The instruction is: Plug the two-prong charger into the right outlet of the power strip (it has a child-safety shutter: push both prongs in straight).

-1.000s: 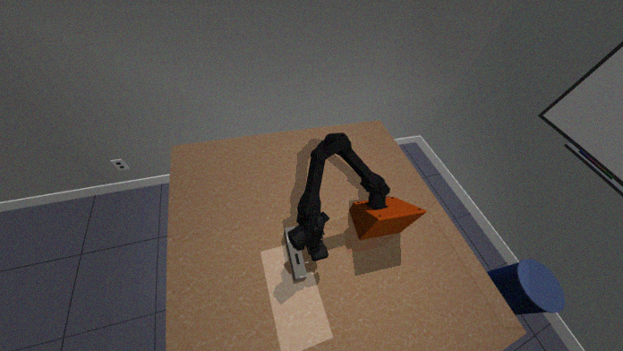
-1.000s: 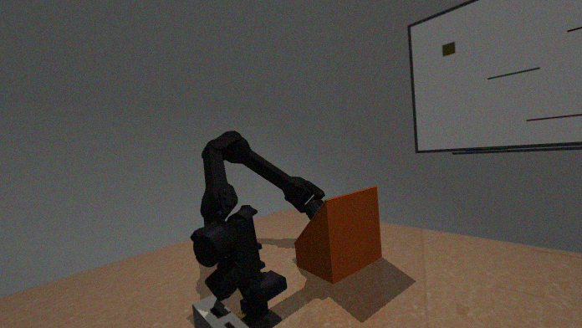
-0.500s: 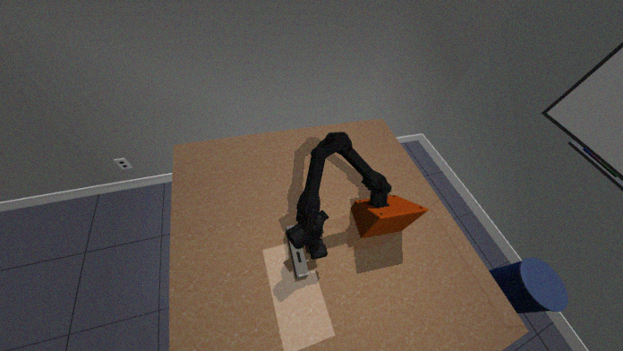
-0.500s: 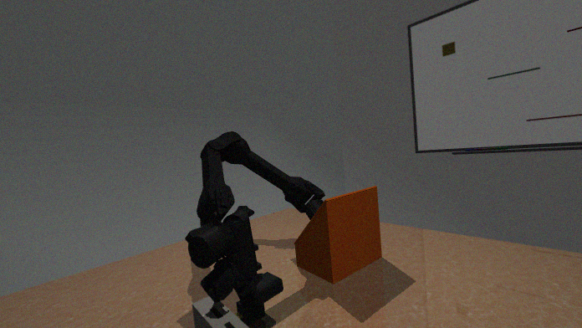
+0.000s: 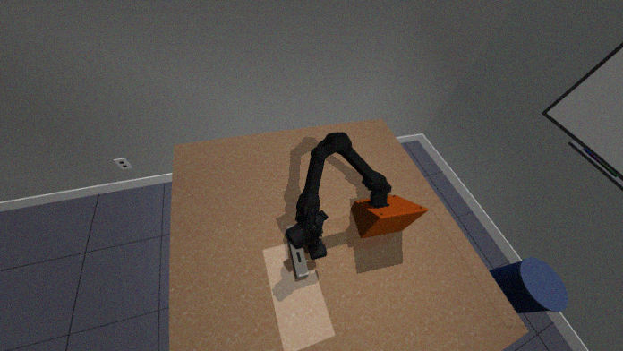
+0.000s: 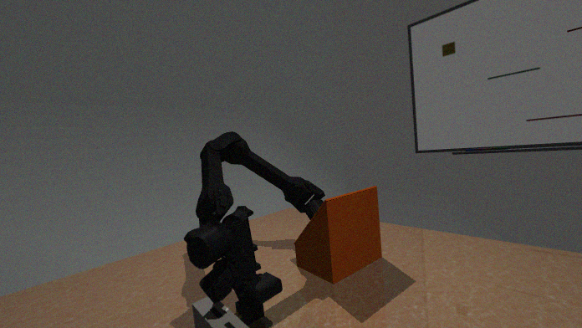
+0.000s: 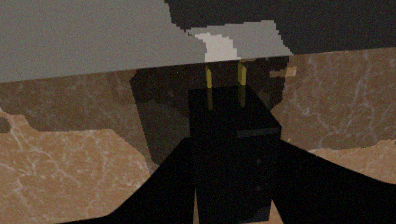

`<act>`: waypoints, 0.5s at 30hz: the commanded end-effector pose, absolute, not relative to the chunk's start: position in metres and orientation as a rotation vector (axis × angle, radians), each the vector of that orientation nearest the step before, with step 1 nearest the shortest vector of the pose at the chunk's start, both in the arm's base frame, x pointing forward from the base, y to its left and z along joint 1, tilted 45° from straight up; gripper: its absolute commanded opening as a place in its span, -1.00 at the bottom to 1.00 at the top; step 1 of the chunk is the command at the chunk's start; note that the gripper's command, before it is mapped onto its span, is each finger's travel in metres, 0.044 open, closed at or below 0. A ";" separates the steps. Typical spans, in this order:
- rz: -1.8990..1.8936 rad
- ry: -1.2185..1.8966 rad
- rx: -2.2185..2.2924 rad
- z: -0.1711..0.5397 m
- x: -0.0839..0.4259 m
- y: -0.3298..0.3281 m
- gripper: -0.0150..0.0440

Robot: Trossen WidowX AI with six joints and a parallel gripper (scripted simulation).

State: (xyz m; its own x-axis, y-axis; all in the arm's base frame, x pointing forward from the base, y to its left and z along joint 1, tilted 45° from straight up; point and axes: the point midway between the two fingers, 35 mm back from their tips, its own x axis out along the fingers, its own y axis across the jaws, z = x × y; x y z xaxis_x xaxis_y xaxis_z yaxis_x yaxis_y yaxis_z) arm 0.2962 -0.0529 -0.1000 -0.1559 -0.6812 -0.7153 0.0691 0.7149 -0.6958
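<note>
The grey power strip [image 5: 302, 269] [image 6: 201, 315] [image 7: 90, 40] lies on the table. One dark outlet shows in the top view; the rest of its top is hidden under the arm. My gripper [image 7: 222, 142] is shut on the black charger [image 7: 232, 175], at the strip's side in the wrist view. Two brass prongs [image 7: 242, 73] point from the charger toward the strip, their tips close to its lower edge in that view. No outlet slot shows there, and I cannot tell whether the prongs touch the strip. In the top and exterior views the arm hides the charger.
The orange wedge-shaped base [image 5: 400, 224] [image 6: 355, 234] carries the arm. A pale rectangle [image 5: 304, 320] lies on the table [image 5: 224, 192] beside and under the strip. A blue bin [image 5: 543, 286] stands beyond the table's right edge.
</note>
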 end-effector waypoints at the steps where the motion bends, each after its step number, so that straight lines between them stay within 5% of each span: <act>1: -0.706 1.605 -0.518 -0.099 0.298 -0.053 -0.49; 15: -0.706 1.604 -0.517 -0.099 0.300 -0.054 -0.49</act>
